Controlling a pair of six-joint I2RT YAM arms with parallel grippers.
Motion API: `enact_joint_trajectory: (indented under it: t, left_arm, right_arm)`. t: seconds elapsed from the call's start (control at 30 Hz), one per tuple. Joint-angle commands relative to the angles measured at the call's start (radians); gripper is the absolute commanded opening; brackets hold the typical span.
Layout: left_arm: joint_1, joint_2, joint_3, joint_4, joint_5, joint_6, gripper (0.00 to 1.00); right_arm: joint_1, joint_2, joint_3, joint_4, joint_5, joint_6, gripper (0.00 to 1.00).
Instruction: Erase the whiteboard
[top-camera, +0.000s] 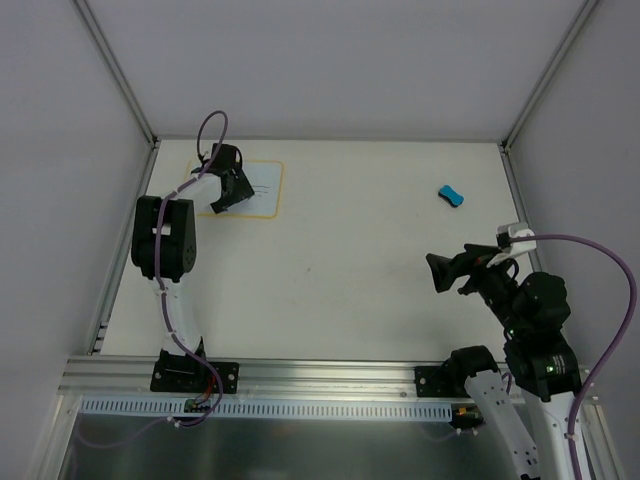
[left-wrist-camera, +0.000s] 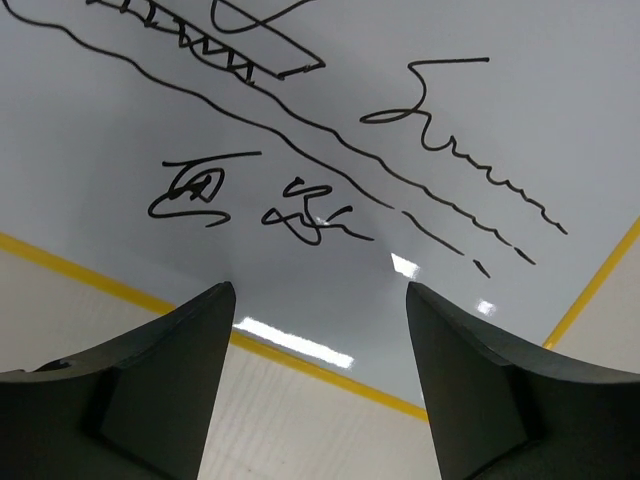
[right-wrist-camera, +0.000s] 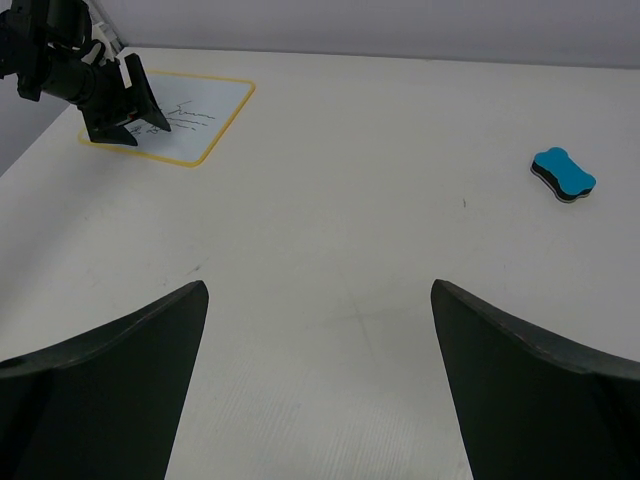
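Note:
The whiteboard (top-camera: 264, 188) lies flat at the far left of the table, white with a yellow rim and black scribbles (left-wrist-camera: 300, 215). My left gripper (top-camera: 228, 197) is open and empty, low over the board's near-left edge; in the left wrist view its gripper (left-wrist-camera: 320, 292) spans the yellow rim (left-wrist-camera: 330, 372). A small blue eraser (top-camera: 450, 195) lies at the far right, also in the right wrist view (right-wrist-camera: 563, 173). My right gripper (top-camera: 440, 272) is open and empty above the table at the right, well short of the eraser; it also shows in its own view (right-wrist-camera: 320, 290).
The table (top-camera: 340, 270) is white, enclosed by white walls with aluminium posts (top-camera: 120, 75) at the corners. An aluminium rail (top-camera: 320, 375) runs along the near edge by the arm bases. The left arm (right-wrist-camera: 60, 60) shows in the right wrist view over the board (right-wrist-camera: 205, 115).

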Motion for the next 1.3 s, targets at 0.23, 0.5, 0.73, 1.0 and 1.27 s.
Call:
enact_joint_trajectory:
  t: [0.23,0.5,0.73,1.0,1.27]
  left_arm:
    - [-0.024,-0.130,-0.225,-0.016,0.042,-0.145,0.66]
    - [-0.096,-0.204,-0.340,-0.016,0.077,-0.191,0.62]
    - [-0.261,-0.291,-0.447,-0.014,0.095,-0.308,0.61]
    - [-0.500,-0.371,-0.582,-0.016,0.086,-0.429,0.59]
    - [-0.638,-0.391,-0.517,-0.013,0.088,-0.464,0.57]
  right_arm:
    - [0.012,-0.049,-0.005,0.054,0.028,-0.016,0.99]
    - [0.015,-0.079,-0.009,0.054,0.034,-0.017,0.99]
    - [0.021,-0.099,-0.006,0.051,0.046,-0.020,0.99]
    - [0.024,-0.117,-0.011,0.051,0.054,-0.025,0.99]
    - [0.026,-0.120,-0.016,0.051,0.052,-0.023,0.99]
